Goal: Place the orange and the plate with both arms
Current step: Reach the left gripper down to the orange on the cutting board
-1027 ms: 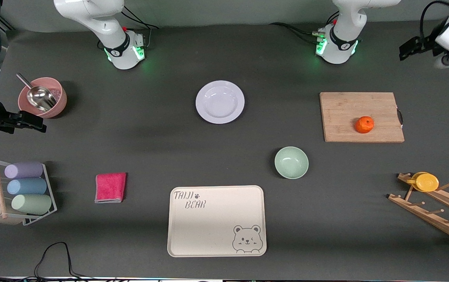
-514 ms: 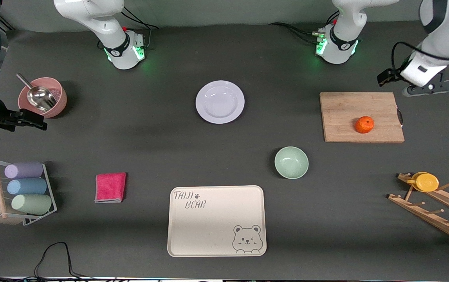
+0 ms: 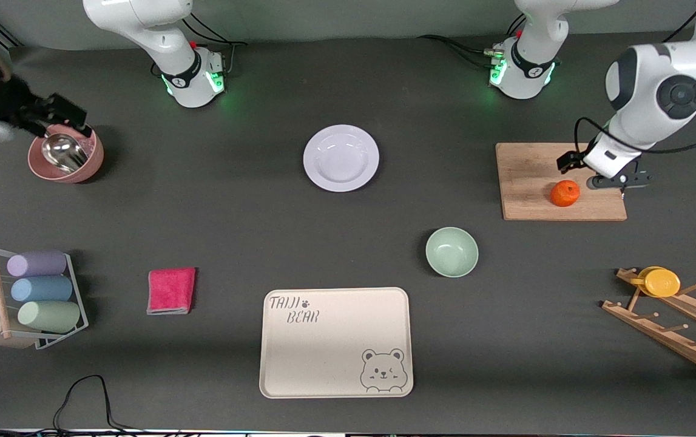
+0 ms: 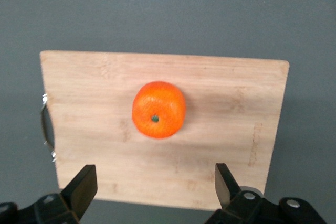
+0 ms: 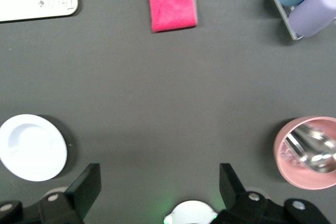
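- Orange fruit first: your orange (image 3: 565, 193) sits on the wooden cutting board (image 3: 536, 167) toward the left arm's end of the table, stem end up in the left wrist view (image 4: 158, 109).
- Your left gripper (image 3: 605, 177) hangs over that board, just beside the orange, with its fingers (image 4: 84, 187) spread wide and nothing between them; the orange lies clear of both fingertips.
- Your plate (image 3: 341, 158) rests flat on the dark table mat (image 3: 232, 212), about midway between the two arm bases and farther from the front camera than the cream bear tray (image 3: 335, 342).
- Your right gripper (image 3: 50, 112) is over the pink bowl (image 3: 84, 167) with the metal scoop (image 3: 59, 150), at the right arm's end of the table. Its fingers (image 5: 86, 187) stand fully apart and hold nothing.
- You see the plate well apart from that gripper in the right wrist view (image 5: 31, 147).
- A mint-green bowl (image 3: 451, 252) sits between the board and the tray.
- A pink cloth (image 3: 171, 291) lies beside the tray, toward the right arm's end.
- A wire rack of pastel cups (image 3: 38, 290) stands near that end too, and a yellow cup (image 3: 660, 282) hangs on the wooden peg rack (image 3: 675, 331) at the left arm's end.
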Controlling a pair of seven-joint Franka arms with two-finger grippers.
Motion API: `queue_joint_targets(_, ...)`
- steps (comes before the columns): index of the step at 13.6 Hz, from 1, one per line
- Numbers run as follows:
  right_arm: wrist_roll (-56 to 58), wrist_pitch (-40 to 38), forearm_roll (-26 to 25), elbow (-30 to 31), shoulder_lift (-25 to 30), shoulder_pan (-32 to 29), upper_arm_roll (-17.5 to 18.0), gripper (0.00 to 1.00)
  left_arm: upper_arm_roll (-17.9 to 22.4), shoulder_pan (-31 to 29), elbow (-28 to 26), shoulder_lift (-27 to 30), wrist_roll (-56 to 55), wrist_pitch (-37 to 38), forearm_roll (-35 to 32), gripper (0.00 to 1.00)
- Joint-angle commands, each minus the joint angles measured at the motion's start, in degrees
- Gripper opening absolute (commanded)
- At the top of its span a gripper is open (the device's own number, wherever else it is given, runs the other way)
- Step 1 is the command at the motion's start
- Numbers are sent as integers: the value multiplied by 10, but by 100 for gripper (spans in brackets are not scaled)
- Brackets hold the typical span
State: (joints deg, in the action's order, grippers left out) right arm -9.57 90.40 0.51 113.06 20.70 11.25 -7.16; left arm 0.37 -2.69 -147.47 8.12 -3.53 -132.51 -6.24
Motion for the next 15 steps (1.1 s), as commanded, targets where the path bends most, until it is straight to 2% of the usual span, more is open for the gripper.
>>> queue_joint_targets(1, -75, 28, 5, 63, 50, 57, 0, 100, -5, -7, -25, -38, 1, -75, 1, 100)
queue_joint_targets(4, -113, 22, 5, 70, 58, 89, 2, 100, -5, -8, -37, -85, 5, -143, 1, 100)
queue_joint_targets(6, -112, 15, 5, 73, 58, 93, 2, 100, -5, -11, -36, -103, 26, -158, 1, 100)
queue_joint_targets(8, -104, 9, 16, 87, 58, 92, -13, 100, -5, -12, -36, -116, 30, -174, 1, 100)
queue_joint_targets(10, -16, 11, 75, 114, 65, 92, -46, 100, -5, -13, -36, -129, 41, -191, 0, 100)
queue_joint_targets(12, 40, 34, 106, 159, 75, 91, -74, 100, -3, -13, -35, -135, 47, -199, -3, 100)
queue_joint_targets(15, 133, 102, 177, 241, 76, 75, -77, 100, 15, -12, -32, -133, 85, -194, -6, 100)
